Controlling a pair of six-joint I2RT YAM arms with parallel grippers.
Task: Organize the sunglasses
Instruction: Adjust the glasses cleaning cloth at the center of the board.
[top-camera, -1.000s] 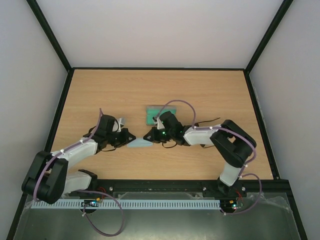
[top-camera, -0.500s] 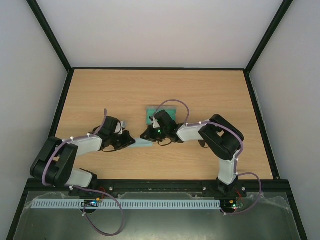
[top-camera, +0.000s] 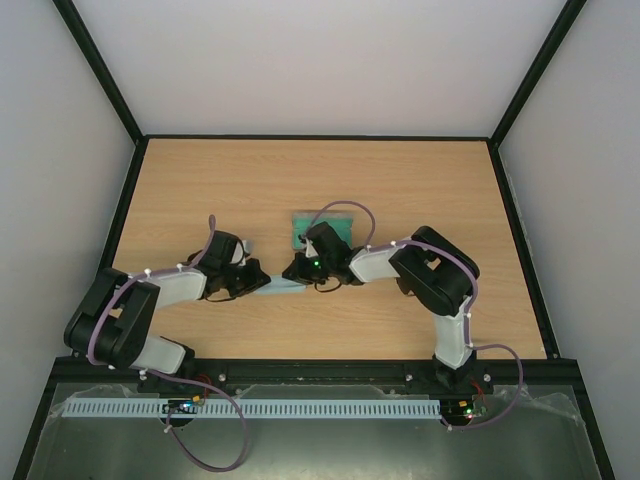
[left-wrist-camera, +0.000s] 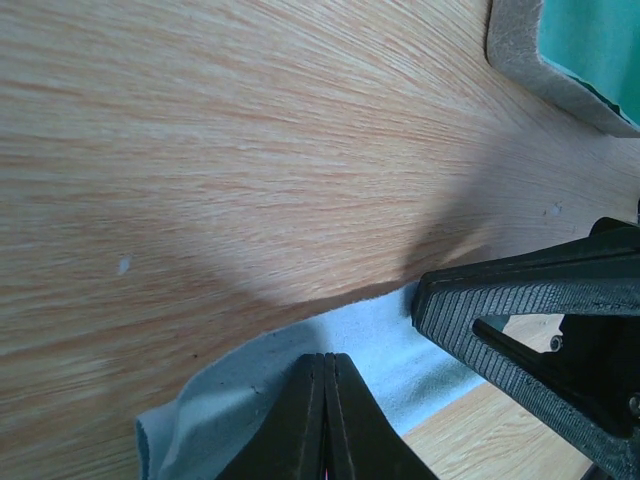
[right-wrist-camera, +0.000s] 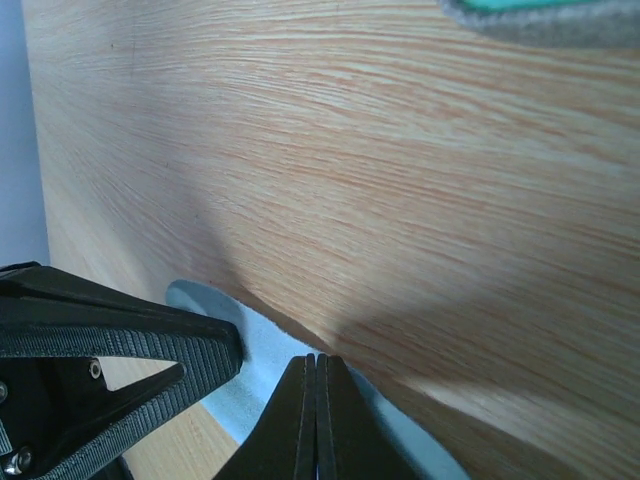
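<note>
A light blue cloth (top-camera: 283, 289) lies under my two grippers on the table, near the centre. My left gripper (top-camera: 262, 281) is shut on its left part; the wrist view shows the closed tips (left-wrist-camera: 327, 360) pinching the cloth (left-wrist-camera: 400, 350). My right gripper (top-camera: 293, 272) is shut on its right part, with closed tips (right-wrist-camera: 316, 362) on the cloth (right-wrist-camera: 250, 370). The grey case with green lining (top-camera: 318, 228) lies open just behind the right gripper. The sunglasses do not show in any view.
The case's rim shows at the top right of the left wrist view (left-wrist-camera: 560, 60) and the top of the right wrist view (right-wrist-camera: 540, 20). The wooden table (top-camera: 420, 180) has black rails along its sides and white walls behind.
Both grippers have moved closer together over the last second. The cloth under them has stayed a flat strip.
</note>
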